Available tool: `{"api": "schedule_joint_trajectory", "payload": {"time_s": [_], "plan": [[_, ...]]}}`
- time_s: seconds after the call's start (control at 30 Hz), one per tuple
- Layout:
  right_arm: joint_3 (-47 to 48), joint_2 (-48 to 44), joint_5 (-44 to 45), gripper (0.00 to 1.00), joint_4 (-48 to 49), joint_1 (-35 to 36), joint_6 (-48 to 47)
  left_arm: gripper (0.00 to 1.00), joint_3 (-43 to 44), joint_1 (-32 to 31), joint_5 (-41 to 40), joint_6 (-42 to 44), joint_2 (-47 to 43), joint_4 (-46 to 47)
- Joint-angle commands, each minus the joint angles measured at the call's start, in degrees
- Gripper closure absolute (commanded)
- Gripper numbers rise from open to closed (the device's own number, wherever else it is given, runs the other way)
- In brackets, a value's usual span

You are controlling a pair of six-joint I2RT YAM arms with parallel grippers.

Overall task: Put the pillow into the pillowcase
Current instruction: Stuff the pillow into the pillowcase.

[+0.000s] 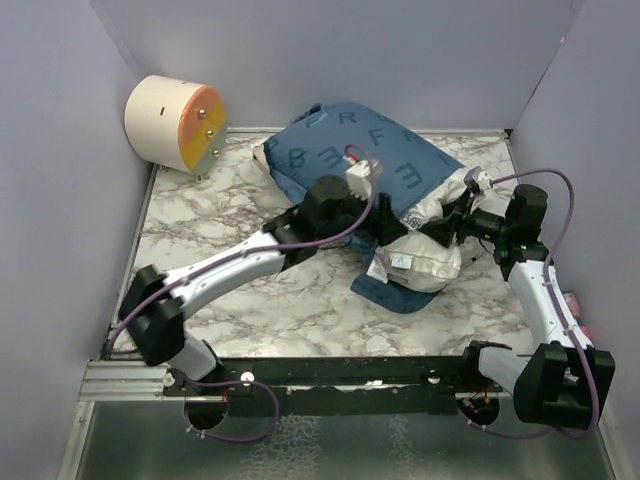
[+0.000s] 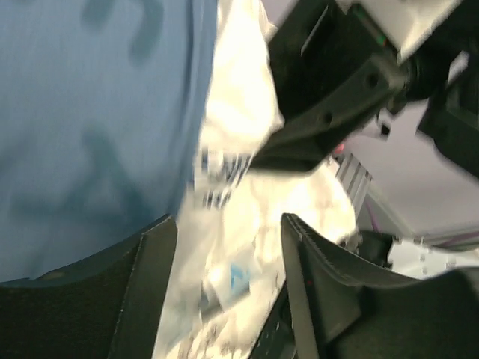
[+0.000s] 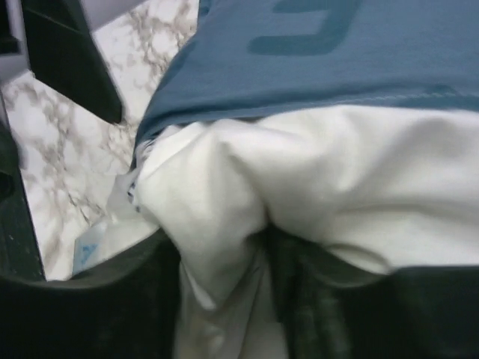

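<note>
Marbled tabletop (image 1: pixel 250 300) inside a grey-walled booth, seen with both arms converged at its centre. The pillow (image 1: pixel 430 262) lies mid-right, most of its bulk already inside the pillowcase (image 1: pixel 340 150); only its near end, bearing the small printed label, bulges out of the case's mouth toward the right arm. A flap of the blue case lies flat under that exposed end.

The right pincer (image 3: pixel 224 295) is clenched on a bunched fold of the white pillow fabric (the wrist view shows cloth pinched between the dark fingers, directly below the blue hem). That hold probably serves to push or steady the protruding end so it can be driven deeper.

The left pincer (image 2: pixel 228 292) sits at the case opening with its fingers spread, blue cloth over the left finger (image 2: pixel 146 299) and white pillow filling the gap; nothing appears pinched, so it reads as released, though blur leaves this uncertain. Its position at the hem suggests it is meant to hold the mouth open or take the edge to draw it over the pillow.

Judged from this layout, insertion is well advanced but unfinished: the labelled end must still be covered.

Beyond the work, a cream cylinder with an orange face (image 1: pixel 175 125) rests in the far-left corner, well apart from the cloth.
</note>
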Motion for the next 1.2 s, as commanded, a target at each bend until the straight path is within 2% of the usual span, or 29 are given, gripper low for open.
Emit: {"api": "schedule_joint_trajectory", "payload": {"time_s": [0.0,0.07,0.2,0.3,0.33,0.4,0.5,0.67,0.8,1.0,1.07,1.13,1.17], "plan": [[8.8,-0.4,-7.0,0.43,-20.0,-0.1,-26.7,0.37,-18.3,-0.5,-9.2,0.8,-18.0,3.6],[12.7,0.0,-9.8,0.31,-30.1,0.0,-36.5,0.36,-27.8,-0.5,-9.3,-2.2,-24.8,5.6],[24.6,3.2,-11.9,0.19,-57.8,0.1,-61.8,0.35,-46.9,-0.6,-8.2,-9.1,-35.7,14.6],[32.8,6.8,-10.7,0.15,-79.8,0.1,-84.1,0.34,-54.4,-1.6,-9.1,-10.6,-37.9,23.3],[34.4,7.0,-9.8,0.14,-81.6,0.1,-85.3,0.34,-55.9,-2.3,-9.8,-9.6,-37.5,26.3],[35.5,5.3,-8.2,0.11,-81.9,0.1,-85.7,0.3,-57.7,-3.7,-11.9,-6.8,-35.0,32.2],[34.0,1.0,-7.2,0.0,-81.9,0.4,-91.2,0.28,-58.2,-4.7,-12.2,-2.1,-28.5,42.3],[31.1,-1.4,-2.1,0.0,-81.9,5.1,-92.7,0.26,-56.8,-5.3,-10.6,1.4,-16.5,57.5],[26.9,-0.9,5.0,0.0,-79.0,5.8,-91.4,0.2,-52.8,-6.3,-10.3,1.1,-6.7,61.4],[19.1,-2.7,14.5,0.01,-64.5,6.7,-82.3,0.19,-47.5,-6.7,-11.0,0.0,6.5,67.8],[16.5,-2.8,16.1,0.02,-60.4,7.2,-80.6,0.22,-45.6,-6.7,-10.3,-1.3,9.6,68.2],[13.7,-2.7,17.5,0.05,-56.1,8.2,-78.4,0.29,-44.9,-6.7,-10.1,-2.8,11.6,68.5],[12.1,-2.6,18.3,0.06,-52.5,8.9,-77.1,0.39,-44.9,-6.7,-10.0,-3.6,12.1,68.2]]}}
